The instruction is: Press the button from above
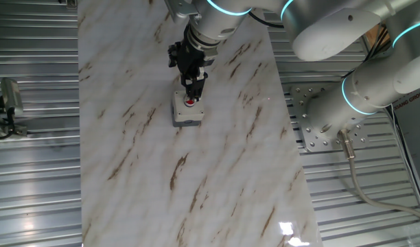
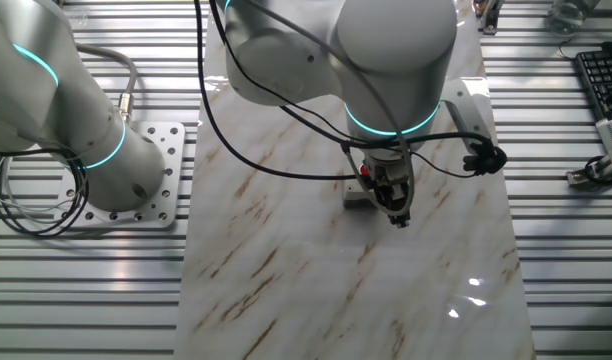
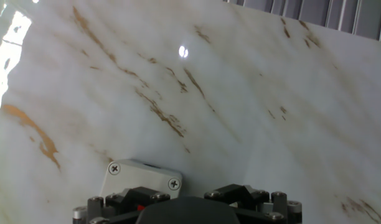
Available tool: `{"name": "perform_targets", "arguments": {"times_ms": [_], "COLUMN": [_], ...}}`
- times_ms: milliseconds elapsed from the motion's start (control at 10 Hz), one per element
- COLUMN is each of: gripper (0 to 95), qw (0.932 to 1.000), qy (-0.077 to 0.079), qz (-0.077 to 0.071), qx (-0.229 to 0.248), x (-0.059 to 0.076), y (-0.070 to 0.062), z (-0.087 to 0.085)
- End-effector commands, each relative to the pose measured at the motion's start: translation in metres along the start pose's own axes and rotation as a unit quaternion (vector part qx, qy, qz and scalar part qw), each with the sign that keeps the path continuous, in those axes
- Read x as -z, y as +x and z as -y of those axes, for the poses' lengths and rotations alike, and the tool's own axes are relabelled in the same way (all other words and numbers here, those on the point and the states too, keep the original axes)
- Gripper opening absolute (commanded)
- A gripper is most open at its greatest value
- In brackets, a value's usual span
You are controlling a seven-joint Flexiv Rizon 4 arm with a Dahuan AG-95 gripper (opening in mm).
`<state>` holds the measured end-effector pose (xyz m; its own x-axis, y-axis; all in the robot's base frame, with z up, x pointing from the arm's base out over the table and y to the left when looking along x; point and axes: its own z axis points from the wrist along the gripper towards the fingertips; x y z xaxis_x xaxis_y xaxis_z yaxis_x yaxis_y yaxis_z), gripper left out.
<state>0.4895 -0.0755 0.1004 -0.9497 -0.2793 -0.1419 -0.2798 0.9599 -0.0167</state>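
The button point(image 1: 190, 102) is a small red disc in the top of a light-grey square box point(image 1: 185, 114) on the marble table. My black gripper point(image 1: 191, 91) points straight down with its tips above and a little off the button, not touching it. In the other fixed view the gripper point(image 2: 397, 212) covers much of the box point(image 2: 355, 196), and only a red sliver of the button point(image 2: 365, 172) shows. The hand view holds the box's screwed corner point(image 3: 141, 176) and a speck of red point(image 3: 141, 207) behind the gripper's dark body. The hand view shows a gap between the fingers.
The box stands on a white marble slab point(image 1: 217, 171) with brown veins, laid over ribbed metal. The arm's base plate point(image 2: 146, 190) is bolted beside the slab. A keyboard point(image 2: 601, 75) lies off to one side. A small camera mount point(image 1: 7, 103) stands beyond the slab's edge.
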Motion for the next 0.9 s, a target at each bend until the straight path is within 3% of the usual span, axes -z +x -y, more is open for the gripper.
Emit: {"name": "perform_targets", "arguments": {"times_ms": [100, 900], "gripper": [95.0, 95.0], "qw": [1.0, 0.9999], "qy": [0.001, 0.004], "qz": [-0.001, -0.001], "qx": [0.002, 0.01], "x": [-0.0001, 0.0005], "y": [-0.0001, 0.0014], "z": [0.0, 0.0001]}}
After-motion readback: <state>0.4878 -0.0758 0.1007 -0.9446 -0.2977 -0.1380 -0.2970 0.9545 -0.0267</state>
